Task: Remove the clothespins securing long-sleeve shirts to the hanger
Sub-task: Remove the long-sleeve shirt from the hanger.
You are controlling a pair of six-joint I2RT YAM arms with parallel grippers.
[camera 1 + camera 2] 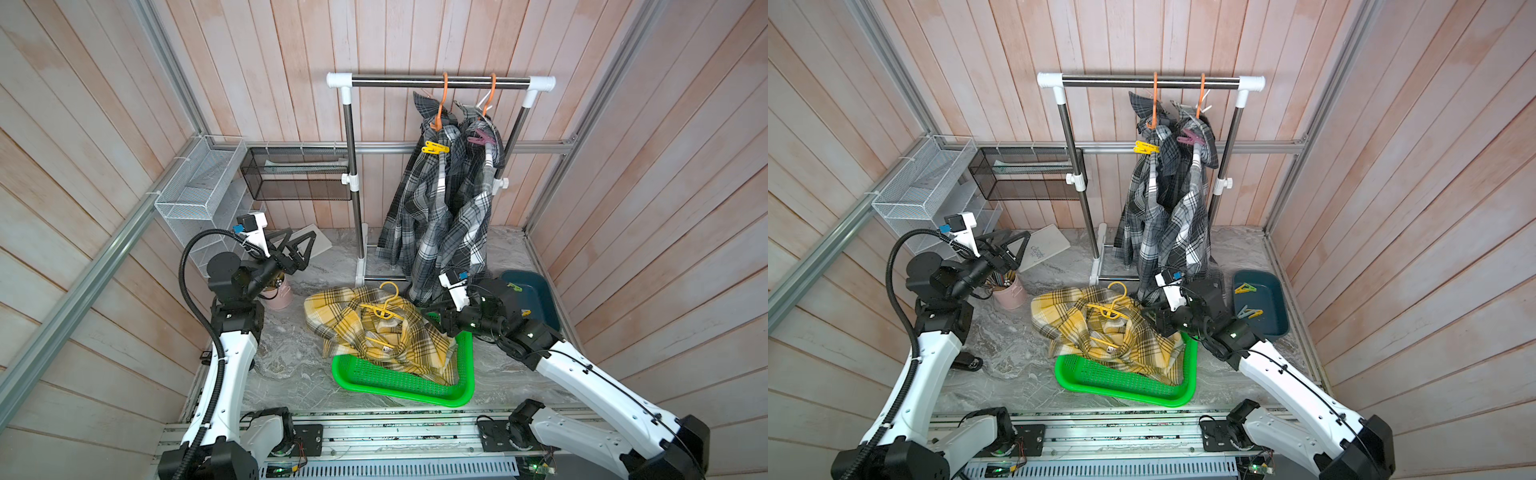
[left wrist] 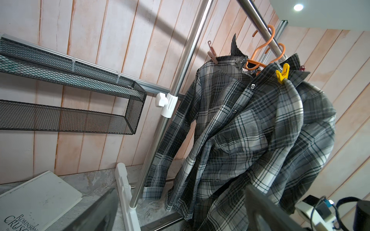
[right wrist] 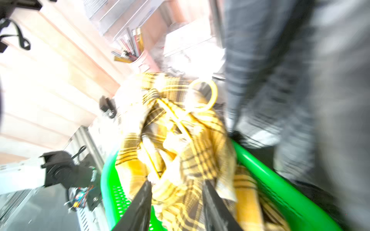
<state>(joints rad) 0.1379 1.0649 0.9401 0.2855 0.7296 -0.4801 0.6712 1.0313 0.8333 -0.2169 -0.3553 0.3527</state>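
Note:
Two grey checked long-sleeve shirts point(image 1: 419, 199) point(image 1: 1183, 224) point(image 2: 250, 130) hang on orange hangers point(image 1: 444, 99) from the rail. A yellow clothespin point(image 1: 435, 148) point(image 1: 1146, 147) point(image 2: 282, 74) and a mauve one point(image 1: 481, 138) point(image 1: 1192, 138) grip their shoulders; a pink one point(image 2: 212, 54) shows on the far shoulder. The yellow plaid shirt point(image 1: 374, 328) point(image 3: 180, 140) lies with its yellow hanger point(image 1: 1113, 309) in the green basket point(image 1: 399, 382). My right gripper point(image 1: 432, 316) point(image 3: 178, 198) hovers over it, jaws apart, nothing between them. My left gripper point(image 1: 297, 249) point(image 2: 180, 210) stands wide open, left of the rack.
A dark blue tray point(image 1: 1273, 303) at the right holds loose clothespins point(image 1: 1245, 287). A pink cup of pencils point(image 1: 1009, 293) and a book point(image 1: 1044, 247) sit by the left arm. A white wire basket point(image 1: 199, 178) and black mesh shelf point(image 1: 299, 174) hang on the walls.

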